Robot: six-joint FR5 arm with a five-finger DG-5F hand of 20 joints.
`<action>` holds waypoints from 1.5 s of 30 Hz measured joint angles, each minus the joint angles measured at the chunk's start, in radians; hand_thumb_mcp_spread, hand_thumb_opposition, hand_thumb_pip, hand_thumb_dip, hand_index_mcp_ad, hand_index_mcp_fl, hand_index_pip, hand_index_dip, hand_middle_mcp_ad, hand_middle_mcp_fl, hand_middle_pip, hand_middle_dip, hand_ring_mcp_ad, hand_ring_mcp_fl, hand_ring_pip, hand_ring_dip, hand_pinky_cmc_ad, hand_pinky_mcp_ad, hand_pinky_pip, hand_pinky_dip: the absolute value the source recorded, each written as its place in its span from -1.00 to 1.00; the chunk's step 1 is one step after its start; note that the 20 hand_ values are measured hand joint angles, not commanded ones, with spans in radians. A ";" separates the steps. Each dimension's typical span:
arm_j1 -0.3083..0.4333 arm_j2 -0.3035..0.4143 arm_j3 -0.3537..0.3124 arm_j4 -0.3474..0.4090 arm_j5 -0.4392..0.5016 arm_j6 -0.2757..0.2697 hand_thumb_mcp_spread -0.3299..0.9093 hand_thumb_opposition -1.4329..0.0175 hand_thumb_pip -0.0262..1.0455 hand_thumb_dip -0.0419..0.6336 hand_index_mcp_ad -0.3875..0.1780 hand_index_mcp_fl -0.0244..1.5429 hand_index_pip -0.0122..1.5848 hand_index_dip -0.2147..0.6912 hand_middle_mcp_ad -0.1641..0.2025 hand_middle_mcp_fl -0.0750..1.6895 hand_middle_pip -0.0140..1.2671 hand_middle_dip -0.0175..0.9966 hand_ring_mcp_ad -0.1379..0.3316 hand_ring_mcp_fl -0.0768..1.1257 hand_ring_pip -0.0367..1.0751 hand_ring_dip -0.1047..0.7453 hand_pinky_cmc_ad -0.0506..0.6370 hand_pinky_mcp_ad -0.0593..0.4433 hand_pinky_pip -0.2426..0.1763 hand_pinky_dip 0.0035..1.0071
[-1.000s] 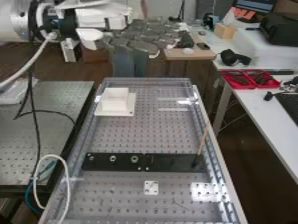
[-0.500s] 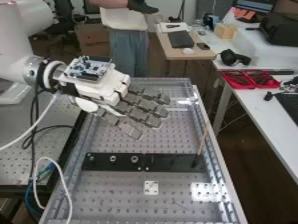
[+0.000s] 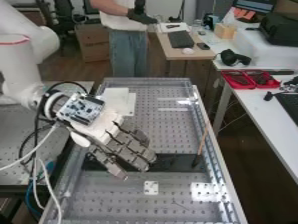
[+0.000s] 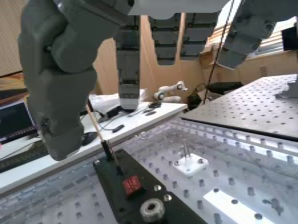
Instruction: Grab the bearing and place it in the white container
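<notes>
The bearing (image 4: 152, 211), a grey metal ring, sits on the black plate (image 3: 178, 162) with a small red block (image 4: 132, 185) near it, as seen in the wrist view. In the high view, that plate crosses the lower middle of the frame on the perforated tabletop (image 3: 173, 120); a thin rod (image 3: 202, 140) leans upward at its right-hand end. The hand (image 3: 103, 127) is over the plate's left portion, its fingers partly curled and close together, with nothing grasped. The white container (image 3: 117, 96) stands in the upper left of the tabletop, partly behind the hand.

Step in hand: approach to the bearing, judged to precede the grasp; the placing remains to be done. The next move calls for setting the fingers about the ring, then closing them evenly, before lifting and carrying it to the container. Likely faults: a fingertip tipping the ring, or striking the red block beside it.
</notes>
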 joint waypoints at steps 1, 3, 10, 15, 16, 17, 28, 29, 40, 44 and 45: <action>0.000 -0.009 -0.001 0.005 0.006 0.002 0.35 -0.09 -0.32 -0.34 0.17 -0.76 0.10 0.28 0.53 -0.90 -0.76 -0.84 0.02 -0.87 -0.78 -0.83 0.25 0.23 -0.38 -0.75; 0.003 -0.022 -0.004 0.018 0.015 0.004 0.35 -0.11 -0.32 -0.35 0.17 -0.80 0.23 0.31 0.51 -0.90 -0.76 -0.85 -0.07 -0.87 -0.79 -0.83 0.25 0.22 -0.37 -0.75; 0.022 -0.063 -0.027 0.118 0.057 -0.018 0.37 -0.14 -0.30 -0.31 0.12 -0.84 0.48 0.46 0.51 -0.91 -0.76 -0.84 -0.06 -0.87 -0.79 -0.84 0.25 0.22 -0.37 -0.75; 0.034 -0.085 -0.039 0.162 0.069 -0.035 0.38 -0.15 -0.26 -0.25 0.11 -0.85 0.60 0.48 0.48 -0.90 -0.76 -0.81 -0.11 -0.87 -0.78 -0.83 0.25 0.23 -0.37 -0.75; 0.038 -0.089 -0.042 0.176 0.072 -0.047 0.38 -0.15 -0.25 -0.25 0.11 -0.85 0.62 0.47 0.48 -0.90 -0.76 -0.82 -0.12 -0.87 -0.78 -0.83 0.25 0.22 -0.37 -0.75; 0.041 -0.093 -0.046 0.190 0.074 -0.060 0.38 -0.15 -0.25 -0.25 0.11 -0.85 0.63 0.48 0.48 -0.90 -0.76 -0.81 -0.13 -0.87 -0.78 -0.83 0.25 0.22 -0.37 -0.75; 0.035 -0.117 -0.037 0.199 0.041 -0.126 0.41 -0.17 -0.22 -0.13 0.12 -0.79 0.70 0.41 0.43 -0.90 -0.76 -0.80 -0.18 -0.87 -0.79 -0.81 0.24 0.22 -0.37 -0.75; 0.032 -0.119 -0.034 0.199 0.030 -0.144 0.41 -0.17 -0.22 -0.13 0.12 -0.79 0.70 0.41 0.43 -0.90 -0.76 -0.80 -0.20 -0.87 -0.79 -0.81 0.24 0.22 -0.35 -0.75; -0.023 -0.128 0.004 0.168 -0.153 -0.266 0.40 -0.17 -0.21 -0.13 0.07 -0.75 0.69 0.34 0.38 -0.90 -0.76 -0.79 -0.20 -0.87 -0.79 -0.81 0.24 0.23 -0.35 -0.73; -0.052 -0.126 0.011 0.159 -0.225 -0.288 0.40 -0.17 -0.21 -0.09 0.07 -0.73 0.69 0.34 0.40 -0.90 -0.76 -0.79 -0.18 -0.87 -0.79 -0.81 0.24 0.23 -0.35 -0.73; -0.055 -0.126 0.011 0.159 -0.232 -0.291 0.40 -0.17 -0.21 -0.09 0.06 -0.73 0.69 0.34 0.40 -0.90 -0.76 -0.79 -0.18 -0.87 -0.79 -0.81 0.24 0.22 -0.35 -0.73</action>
